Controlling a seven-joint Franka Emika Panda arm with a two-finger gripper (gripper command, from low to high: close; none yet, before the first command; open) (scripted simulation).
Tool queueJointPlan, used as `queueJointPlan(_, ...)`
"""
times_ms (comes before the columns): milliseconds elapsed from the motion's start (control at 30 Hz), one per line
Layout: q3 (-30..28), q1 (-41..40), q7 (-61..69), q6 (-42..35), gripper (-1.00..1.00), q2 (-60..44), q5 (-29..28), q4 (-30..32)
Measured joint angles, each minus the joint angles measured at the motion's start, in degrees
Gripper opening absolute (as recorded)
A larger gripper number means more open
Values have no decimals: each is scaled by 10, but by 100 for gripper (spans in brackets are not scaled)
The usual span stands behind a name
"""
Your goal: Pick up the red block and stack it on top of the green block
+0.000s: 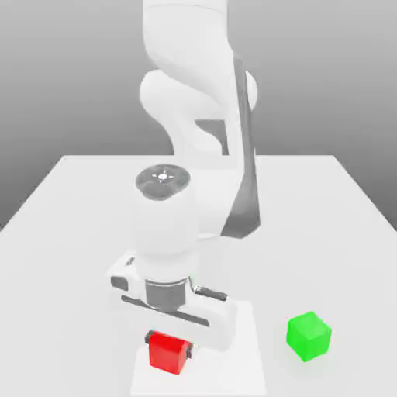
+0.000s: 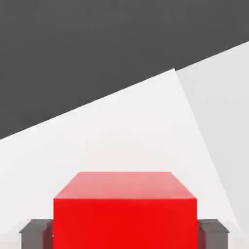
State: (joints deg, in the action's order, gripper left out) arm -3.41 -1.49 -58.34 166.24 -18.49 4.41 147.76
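The table (image 1: 70, 201) is a flat white surface that runs from the far grey backdrop to the near edge of the exterior view. A lighter rectangular patch (image 1: 250, 341) lies on it at the near side, under my hand.

My arm (image 1: 194, 85) rises from the far middle of the table, bends over and comes down toward the near side. Its wrist and hand point straight down over the near centre of the table.

My gripper (image 1: 168, 347) is lowered to the table surface at the near centre. In the hand view, one dark fingertip (image 2: 35, 233) lies against each side face of the red block (image 1: 168, 353), with no gap on either side. The jaws are closed onto the red block, which I am grasping.

The red block sits between my fingers, resting on the table on the lighter patch. Its top face and front face show in the hand view.

The green block (image 1: 308, 336) rests on the table at the near side, toward the exterior view's right. It stands well apart from the red block and from my gripper, and nothing touches it.
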Motion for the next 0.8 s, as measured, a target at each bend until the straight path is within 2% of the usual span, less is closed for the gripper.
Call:
queueJointPlan(100,0,0,-1,-2,-100,2,-1,0)
queueJointPlan(267,-12,7,-18,-79,-100,93,-25,14)
queueJointPlan(400,33,38,55,-111,-100,126,-29,17)
queueJointPlan(667,120,162,248,-152,-100,168,-42,17)
queueJointPlan(800,119,174,261,-104,-100,117,-69,14)
